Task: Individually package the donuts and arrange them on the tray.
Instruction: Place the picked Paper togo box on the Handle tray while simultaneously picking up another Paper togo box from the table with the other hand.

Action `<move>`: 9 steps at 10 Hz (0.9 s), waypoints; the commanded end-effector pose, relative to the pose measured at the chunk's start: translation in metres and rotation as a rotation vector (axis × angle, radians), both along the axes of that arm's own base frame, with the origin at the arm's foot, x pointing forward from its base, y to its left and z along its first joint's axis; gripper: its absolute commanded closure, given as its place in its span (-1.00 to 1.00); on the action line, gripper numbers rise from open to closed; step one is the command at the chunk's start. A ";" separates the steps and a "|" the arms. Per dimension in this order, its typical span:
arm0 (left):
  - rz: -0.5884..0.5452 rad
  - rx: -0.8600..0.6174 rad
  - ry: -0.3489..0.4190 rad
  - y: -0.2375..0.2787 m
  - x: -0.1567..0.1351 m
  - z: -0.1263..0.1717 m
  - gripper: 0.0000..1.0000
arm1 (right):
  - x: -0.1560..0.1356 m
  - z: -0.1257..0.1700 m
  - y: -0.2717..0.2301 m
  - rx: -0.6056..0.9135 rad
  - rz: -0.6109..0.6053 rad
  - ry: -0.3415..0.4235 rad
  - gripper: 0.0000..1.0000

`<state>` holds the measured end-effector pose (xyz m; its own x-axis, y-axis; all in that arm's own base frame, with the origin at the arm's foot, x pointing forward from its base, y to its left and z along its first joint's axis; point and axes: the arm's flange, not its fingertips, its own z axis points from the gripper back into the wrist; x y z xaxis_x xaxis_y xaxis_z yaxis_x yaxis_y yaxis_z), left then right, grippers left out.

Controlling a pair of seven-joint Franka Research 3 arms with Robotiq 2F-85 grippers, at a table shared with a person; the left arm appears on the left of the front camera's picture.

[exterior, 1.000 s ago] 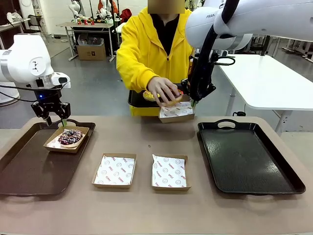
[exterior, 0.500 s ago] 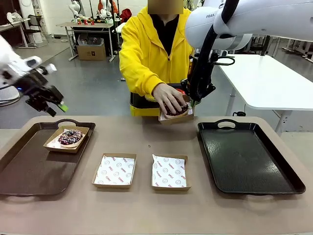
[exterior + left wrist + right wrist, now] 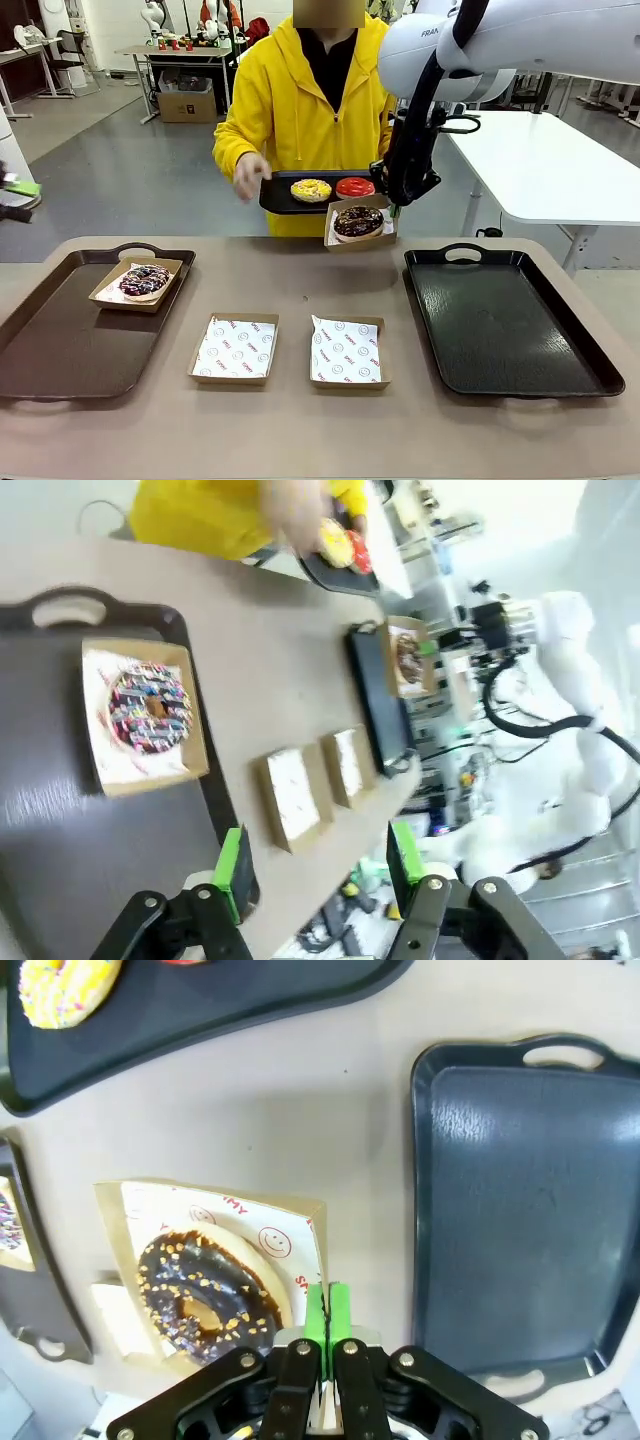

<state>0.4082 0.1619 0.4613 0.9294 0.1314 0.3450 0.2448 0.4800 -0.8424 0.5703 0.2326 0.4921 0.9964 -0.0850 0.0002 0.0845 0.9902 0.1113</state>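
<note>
Four ring donuts are in sight. A sprinkled chocolate donut [image 3: 145,279], flecked with many colours, lies in an open cardboard box [image 3: 133,304] at the far corner of the brown tray [image 3: 60,350] on the left of the counter [image 3: 300,280]. A second chocolate donut [image 3: 358,221], glossy and dotted with pale bits, sits in the lifted box [image 3: 345,242], which hangs in the air over the counter's far edge. The yellow-iced donut [image 3: 311,190] and the shiny red-glazed donut [image 3: 355,187] lie side by side on a small black tray [image 3: 278,198] that the person holds beyond the counter. The person's other hand [image 3: 250,175] is raised just beside that tray.

There are four shallow, square boxes of brown card, each lined with white printed paper. Two carry donuts. The left empty box [image 3: 235,348] and the right empty box [image 3: 346,351] lie near each other on the counter, between the two large trays.

Those two large trays are rectangular with looped handles and raised rims: the smooth brown one on the left and a black tray [image 3: 510,330] with a finely grained floor on the right.

The right claw [image 3: 393,210] is closed, its green pads pinching the rim of the lifted box; in the right wrist view the pads meet on the card edge just beside the donut. The left claw [image 3: 318,865] stands open with its pads well apart, gripping nothing, off the counter's left side.
</note>
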 end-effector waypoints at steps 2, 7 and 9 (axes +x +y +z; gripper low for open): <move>0.018 -0.202 0.046 0.034 -0.012 -0.032 -0.41 | 0.000 0.001 -0.001 -0.001 -0.001 -0.002 0.97; 0.021 -0.143 0.052 0.032 -0.025 -0.024 -0.41 | 0.000 0.001 -0.001 -0.001 -0.001 -0.002 0.97; 0.021 -0.143 0.052 0.032 -0.025 -0.024 -0.41 | 0.000 0.001 -0.001 -0.001 -0.001 -0.002 0.97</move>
